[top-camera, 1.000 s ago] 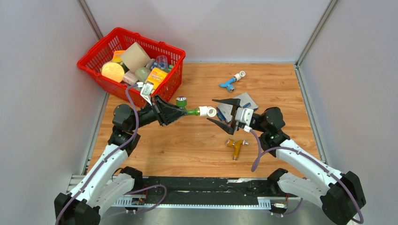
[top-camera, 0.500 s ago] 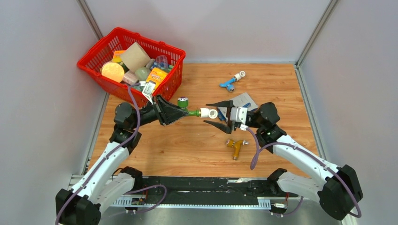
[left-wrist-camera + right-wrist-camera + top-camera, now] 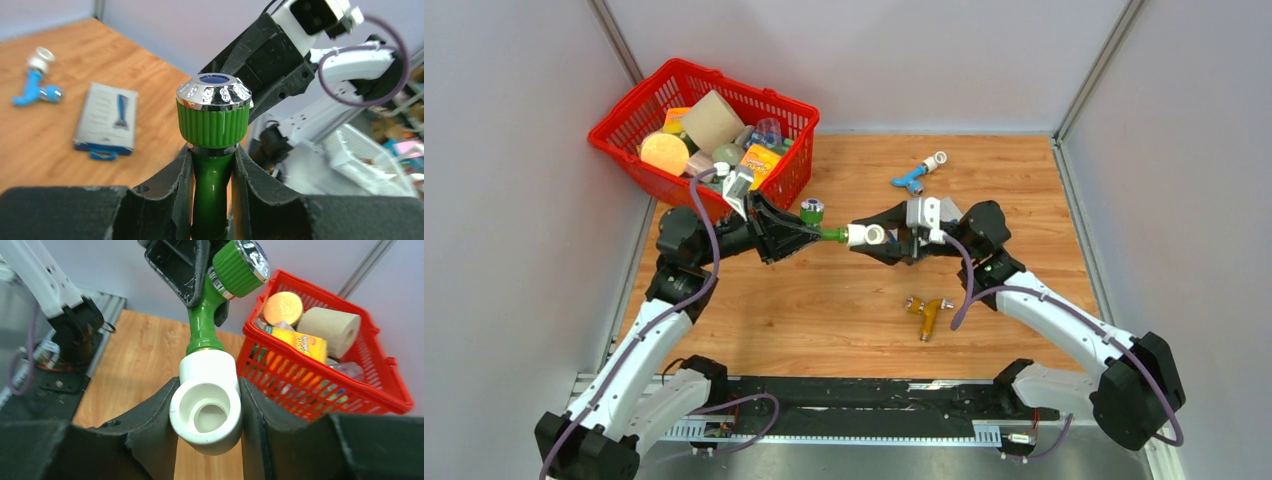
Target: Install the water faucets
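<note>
The green water faucet [image 3: 822,233] hangs level above the table, my left gripper [image 3: 804,236] shut on its stem just below the ribbed knob [image 3: 214,112]. A white elbow fitting [image 3: 865,236] sits on the faucet's threaded end. My right gripper [image 3: 879,240] is shut on that fitting, both pads pressed to its sides [image 3: 207,402]. In the right wrist view the green faucet [image 3: 202,327] rises from the fitting into the left gripper. The orange-yellow faucet [image 3: 927,310] lies on the table below the right gripper. The blue faucet [image 3: 913,179], joined to its own white fitting, lies at the back.
A red basket [image 3: 624,112] full of household items stands at the back left, close behind my left gripper. A flat grey packet [image 3: 106,119] lies on the wood under my right wrist. Grey walls enclose the table on three sides.
My right gripper moved left to the white fitting and closed its jaws on it. The left gripper kept its hold on the green faucet and shifted slightly up.
</note>
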`<state>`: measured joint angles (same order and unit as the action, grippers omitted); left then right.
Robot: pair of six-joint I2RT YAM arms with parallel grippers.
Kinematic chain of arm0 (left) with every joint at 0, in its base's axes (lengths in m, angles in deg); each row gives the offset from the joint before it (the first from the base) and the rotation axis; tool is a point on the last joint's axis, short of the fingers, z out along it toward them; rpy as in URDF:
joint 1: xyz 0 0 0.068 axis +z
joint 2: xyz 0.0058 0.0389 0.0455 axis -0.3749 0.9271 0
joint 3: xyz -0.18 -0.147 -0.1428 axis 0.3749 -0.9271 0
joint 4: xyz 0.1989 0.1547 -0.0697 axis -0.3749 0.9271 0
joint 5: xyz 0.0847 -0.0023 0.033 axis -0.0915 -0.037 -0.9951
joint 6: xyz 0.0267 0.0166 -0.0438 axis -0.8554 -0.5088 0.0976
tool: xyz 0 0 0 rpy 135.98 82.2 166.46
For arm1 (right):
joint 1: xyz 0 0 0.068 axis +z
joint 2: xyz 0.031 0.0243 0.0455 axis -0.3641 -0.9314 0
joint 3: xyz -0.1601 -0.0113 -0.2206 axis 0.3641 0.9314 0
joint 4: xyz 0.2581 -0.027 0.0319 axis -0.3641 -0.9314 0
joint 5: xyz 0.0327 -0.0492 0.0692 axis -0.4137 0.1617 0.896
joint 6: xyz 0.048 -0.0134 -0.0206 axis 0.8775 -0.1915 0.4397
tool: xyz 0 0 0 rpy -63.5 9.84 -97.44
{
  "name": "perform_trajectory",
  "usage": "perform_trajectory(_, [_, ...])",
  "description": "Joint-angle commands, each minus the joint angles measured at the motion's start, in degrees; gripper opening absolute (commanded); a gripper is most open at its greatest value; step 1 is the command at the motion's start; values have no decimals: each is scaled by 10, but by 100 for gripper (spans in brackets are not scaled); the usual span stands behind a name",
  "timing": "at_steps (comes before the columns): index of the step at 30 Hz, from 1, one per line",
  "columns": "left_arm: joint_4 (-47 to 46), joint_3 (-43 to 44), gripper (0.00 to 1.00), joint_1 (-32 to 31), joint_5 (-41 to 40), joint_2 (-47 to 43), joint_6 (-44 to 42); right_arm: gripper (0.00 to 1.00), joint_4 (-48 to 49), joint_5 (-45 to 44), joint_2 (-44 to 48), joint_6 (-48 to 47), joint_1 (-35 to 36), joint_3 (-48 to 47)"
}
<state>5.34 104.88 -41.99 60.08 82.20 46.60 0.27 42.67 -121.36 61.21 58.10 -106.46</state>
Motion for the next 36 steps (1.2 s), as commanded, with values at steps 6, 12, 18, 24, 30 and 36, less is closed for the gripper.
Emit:
perform_trajectory(6, [236, 103, 0, -2, 13, -54, -419, 0, 107, 70, -126, 526, -6, -136])
perform_trajectory(12, [275, 127, 0, -3, 16, -63, -493, 0, 162, 54, -251, 874, -20, -183])
perform_trajectory(18, [287, 104, 0, -16, -3, -93, -512, 7, 381, 58, -346, 1131, -12, -144])
perform_trajectory(24, [263, 63, 0, -17, -28, -124, -481, 37, 170, 35, -275, 910, -17, -173])
perform_trajectory(30, [200, 28, 0, -17, -60, -131, -362, 60, 19, -11, -190, 708, -57, -182])
perform_trajectory(36, [48, -37, 0, -16, -73, -124, -197, 71, -3, -15, -112, 567, -106, -157])
